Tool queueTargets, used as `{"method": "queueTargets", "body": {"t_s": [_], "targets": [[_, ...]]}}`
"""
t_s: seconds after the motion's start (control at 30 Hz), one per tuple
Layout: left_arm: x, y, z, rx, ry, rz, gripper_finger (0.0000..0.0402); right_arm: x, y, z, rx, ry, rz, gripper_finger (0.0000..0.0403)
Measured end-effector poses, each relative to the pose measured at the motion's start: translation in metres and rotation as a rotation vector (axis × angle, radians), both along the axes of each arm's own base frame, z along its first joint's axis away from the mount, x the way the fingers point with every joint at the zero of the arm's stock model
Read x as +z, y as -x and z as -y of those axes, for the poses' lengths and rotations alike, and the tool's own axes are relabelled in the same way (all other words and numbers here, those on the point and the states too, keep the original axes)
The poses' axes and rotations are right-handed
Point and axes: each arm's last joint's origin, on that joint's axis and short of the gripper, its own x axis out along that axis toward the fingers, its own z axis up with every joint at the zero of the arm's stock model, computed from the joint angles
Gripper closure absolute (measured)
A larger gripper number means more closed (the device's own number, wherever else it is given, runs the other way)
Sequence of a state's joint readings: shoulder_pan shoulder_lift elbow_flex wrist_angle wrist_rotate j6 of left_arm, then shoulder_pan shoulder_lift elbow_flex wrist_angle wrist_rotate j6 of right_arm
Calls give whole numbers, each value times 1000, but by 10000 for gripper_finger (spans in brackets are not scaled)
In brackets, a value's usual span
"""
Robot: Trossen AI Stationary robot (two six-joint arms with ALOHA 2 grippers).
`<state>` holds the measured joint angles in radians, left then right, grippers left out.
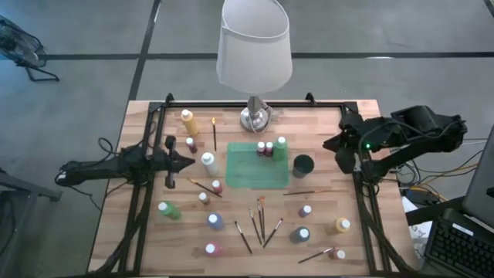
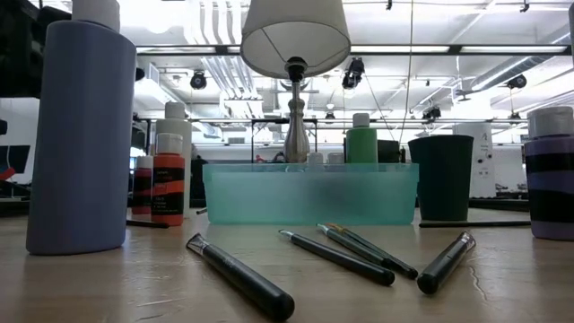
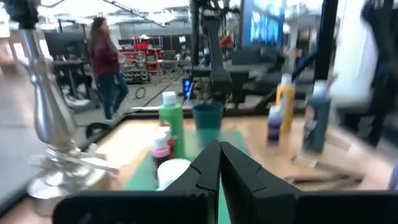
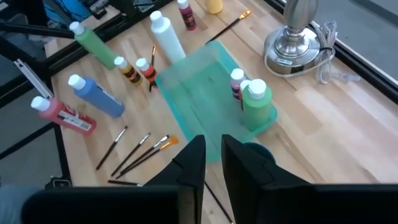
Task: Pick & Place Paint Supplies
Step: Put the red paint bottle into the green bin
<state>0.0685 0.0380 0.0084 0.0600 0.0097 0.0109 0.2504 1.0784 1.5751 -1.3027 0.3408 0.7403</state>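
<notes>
From above, the pale wooden table (image 1: 324, 232) carries a translucent green plastic tray (image 1: 251, 170) at its middle, with three small bottles, one a green-bodied white-capped paint bottle (image 1: 279, 147), in the tray's far right corner, and a dark round cup (image 1: 302, 164) just beside the tray; other paint bottles and thin dark-handled paintbrushes (image 1: 258, 220) lie scattered toward the near edge. The left gripper (image 1: 185, 162) hovers by the left edge, fingers closed on nothing; the right gripper (image 1: 332, 144) hangs near the right edge. At table height, brushes lie before the tray, with a white-shaded silver-based lamp (image 2: 296, 54) behind. The left wrist view shows its fingers (image 3: 249, 174) pressed together. The right wrist view shows its fingers (image 4: 193, 165) nearly together, holding nothing, above the tray's edge
</notes>
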Motion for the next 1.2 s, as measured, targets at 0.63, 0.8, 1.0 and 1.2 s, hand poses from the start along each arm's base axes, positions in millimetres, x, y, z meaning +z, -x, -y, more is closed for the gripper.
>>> {"method": "queueTargets", "body": {"t_s": [0.63,0.8,1.0,1.2], "targets": [[139,55,-10,477,-35,-8,385,-22,-45,-11,48,83,-150,293],[143,53,-11,509,43,-136,385,-30,-63,-16,225,307,-226,277],[132,51,-10,490,122,-231,385,-15,-36,-18,273,525,-5,259],[128,53,-10,496,158,-259,385,3,19,-4,341,484,446,242]]}}
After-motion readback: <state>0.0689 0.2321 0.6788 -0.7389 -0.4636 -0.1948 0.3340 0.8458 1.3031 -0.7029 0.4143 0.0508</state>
